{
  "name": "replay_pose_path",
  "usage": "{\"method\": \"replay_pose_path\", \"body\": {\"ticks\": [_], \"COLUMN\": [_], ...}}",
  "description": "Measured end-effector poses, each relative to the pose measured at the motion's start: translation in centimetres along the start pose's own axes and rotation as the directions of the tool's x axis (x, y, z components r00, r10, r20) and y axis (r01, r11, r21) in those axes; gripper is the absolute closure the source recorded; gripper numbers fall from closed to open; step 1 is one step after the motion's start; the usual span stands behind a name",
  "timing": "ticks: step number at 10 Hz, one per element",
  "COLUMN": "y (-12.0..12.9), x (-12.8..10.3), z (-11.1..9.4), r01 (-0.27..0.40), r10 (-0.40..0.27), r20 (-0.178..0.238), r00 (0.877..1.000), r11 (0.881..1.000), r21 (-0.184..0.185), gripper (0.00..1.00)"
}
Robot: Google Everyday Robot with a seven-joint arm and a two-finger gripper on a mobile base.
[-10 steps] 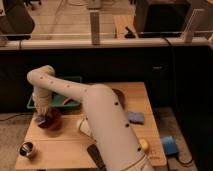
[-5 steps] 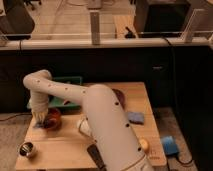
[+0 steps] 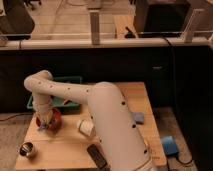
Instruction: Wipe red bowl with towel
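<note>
Gripper: down inside the red bowl, so it can rub.
Jaws: closed tight on the towel, to hold it.

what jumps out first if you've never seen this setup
The big white robot arm fills the middle and curls left, with its gripper down in the red bowl near the wooden table's left edge. Just behind the bowl sits a green tray, and a white cup lies tipped over beside the arm.
</note>
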Motion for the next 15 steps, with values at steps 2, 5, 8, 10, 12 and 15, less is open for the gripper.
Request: {"method": "replay_pose_path", "body": {"ticks": [2, 5, 8, 10, 12, 15], "y": [1.0, 1.5, 1.4, 1.4, 1.3, 1.4], "x": [0.5, 1.0, 1.0, 1.0, 0.9, 0.9], "z": [-0.5, -1.3, -1.3, -1.3, -1.2, -1.2], "r01": [-0.024, -0.046, -0.045, -0.045, -0.042, -0.043], "r10": [0.024, 0.046, 0.045, 0.045, 0.043, 0.044], "r20": [-0.008, -0.009, -0.008, -0.008, -0.008, -0.008], "r00": [1.0, 0.999, 0.999, 0.999, 0.999, 0.999], "r11": [1.0, 0.998, 0.998, 0.998, 0.998, 0.998], "r21": [0.003, 0.046, 0.046, 0.046, 0.045, 0.045], "gripper": [1.0, 1.0, 1.0, 1.0, 1.0, 1.0]}}
